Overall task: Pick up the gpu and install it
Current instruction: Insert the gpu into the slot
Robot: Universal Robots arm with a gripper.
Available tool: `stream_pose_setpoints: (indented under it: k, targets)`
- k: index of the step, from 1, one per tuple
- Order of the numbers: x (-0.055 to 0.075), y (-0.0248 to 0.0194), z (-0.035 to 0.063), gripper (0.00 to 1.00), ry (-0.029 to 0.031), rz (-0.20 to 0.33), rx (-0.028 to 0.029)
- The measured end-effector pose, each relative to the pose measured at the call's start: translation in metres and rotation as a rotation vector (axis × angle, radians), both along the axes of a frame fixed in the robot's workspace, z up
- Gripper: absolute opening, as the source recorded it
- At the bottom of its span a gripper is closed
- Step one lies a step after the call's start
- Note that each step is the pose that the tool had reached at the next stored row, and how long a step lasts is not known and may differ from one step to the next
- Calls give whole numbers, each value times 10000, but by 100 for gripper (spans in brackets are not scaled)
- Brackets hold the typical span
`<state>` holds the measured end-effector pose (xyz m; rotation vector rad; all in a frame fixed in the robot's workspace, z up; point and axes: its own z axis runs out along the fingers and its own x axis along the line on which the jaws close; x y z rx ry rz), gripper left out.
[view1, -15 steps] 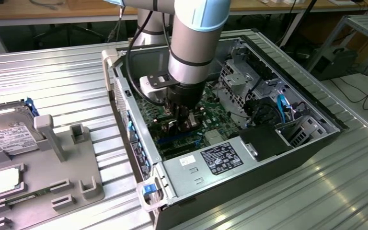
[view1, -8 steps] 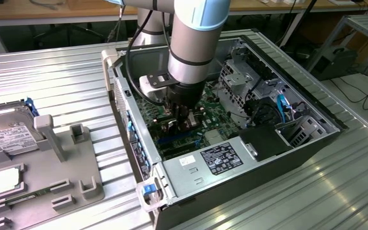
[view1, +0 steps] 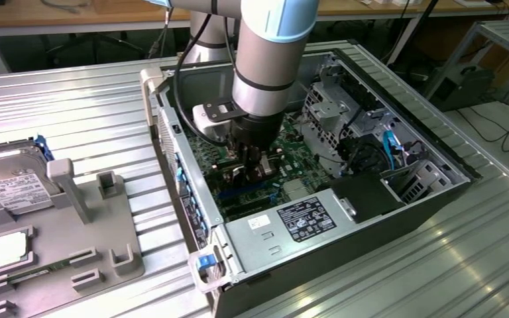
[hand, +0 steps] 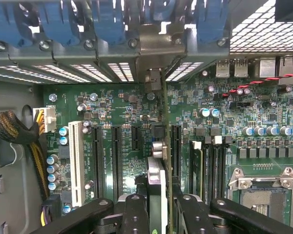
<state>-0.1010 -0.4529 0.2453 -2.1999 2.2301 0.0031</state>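
While the claw [hand: 161, 204] pinches the gpu [hand: 160, 165] edge-on between nearly closed fingers, its long axis lines up with the motherboard slot [hand: 176, 146] directly beneath.

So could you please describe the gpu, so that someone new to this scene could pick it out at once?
Start at the open computer case on the metal table, then follow the arm down to its gripper over the green motherboard. The gpu is the thin card held on edge between the fingers, standing above the long black slots rather than lying among them.
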Motion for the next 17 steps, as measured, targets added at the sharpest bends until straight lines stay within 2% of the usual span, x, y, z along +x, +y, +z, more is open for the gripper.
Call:
stream_pose_setpoints:
  k: [17]
  targets:
    - [-1, -6, -9, 28, -4, 2, 5]
